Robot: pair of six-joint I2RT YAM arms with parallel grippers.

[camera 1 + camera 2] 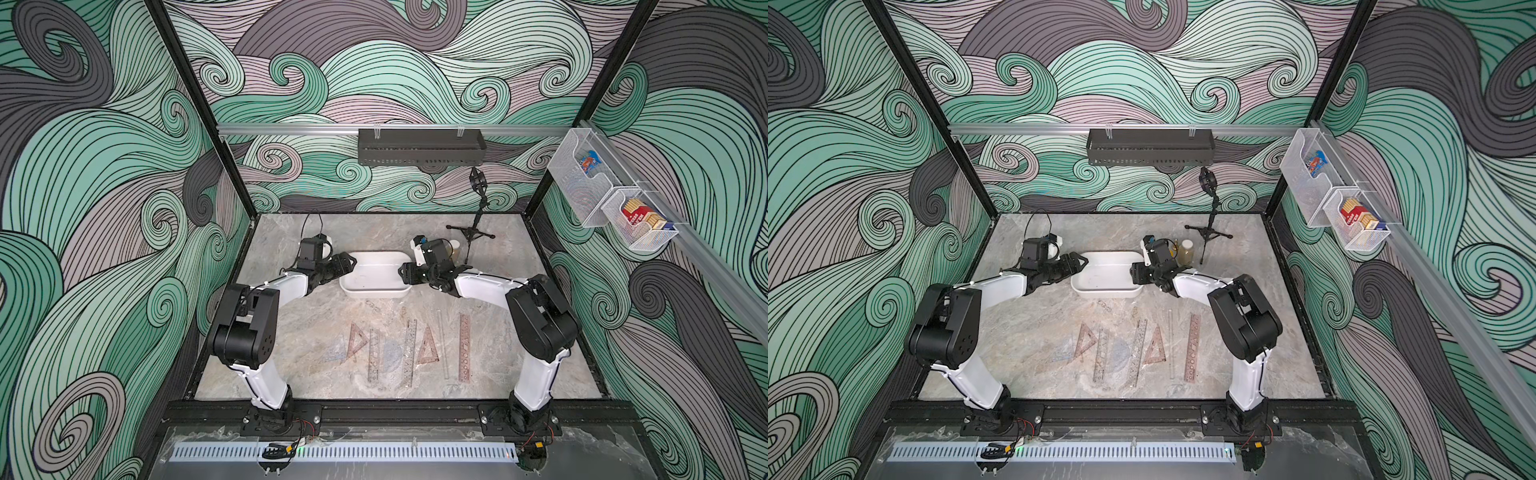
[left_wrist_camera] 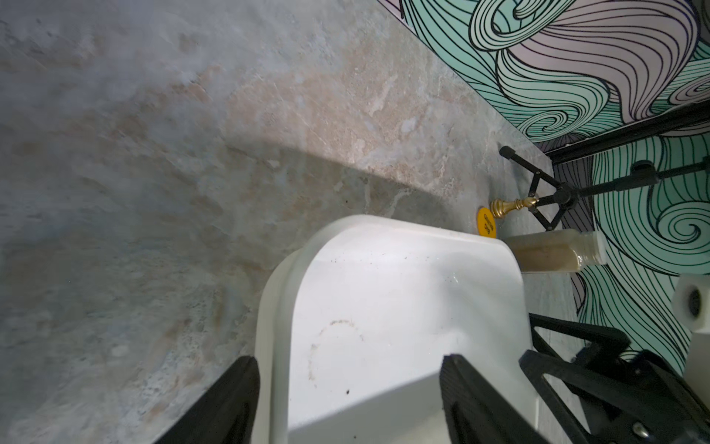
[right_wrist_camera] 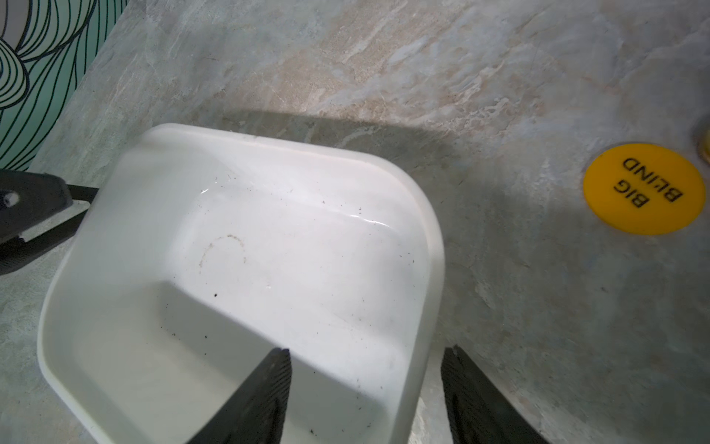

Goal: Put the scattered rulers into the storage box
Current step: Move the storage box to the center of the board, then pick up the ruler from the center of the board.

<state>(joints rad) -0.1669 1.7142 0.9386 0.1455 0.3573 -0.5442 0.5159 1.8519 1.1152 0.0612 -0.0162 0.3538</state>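
- Scanning from the front rail (image 1: 399, 409), we find the rulers (image 1: 464, 349) lying flat in a loose row on the marble table (image 1: 291, 374). There are straight strips, triangles and a half-round protractor (image 1: 390, 353), all faint against the stone.
- The left arm (image 1: 245, 328) and right arm (image 1: 540, 320) rise from that rail with elbows out and forearms angled inward to the box's two short ends.
- The storage box (image 1: 374, 294) sits just beyond the row, apart from it. Its floor is bare except for specks and a ring stain.
- We judge the task not begun, with every ruler left to move.
- The left gripper (image 1: 350, 263) has its jaws spread astride one end wall, one finger inside and one outside.
- The right gripper (image 1: 405, 271) does likewise at the opposite end.
- Neither pinches anything, and we cannot tell whether either touches the wall.
- Farther back stand a yellow "BIG BLIND" disc (image 3: 644, 188), a jar (image 1: 1185, 252) and a tripod stand (image 1: 471, 237).
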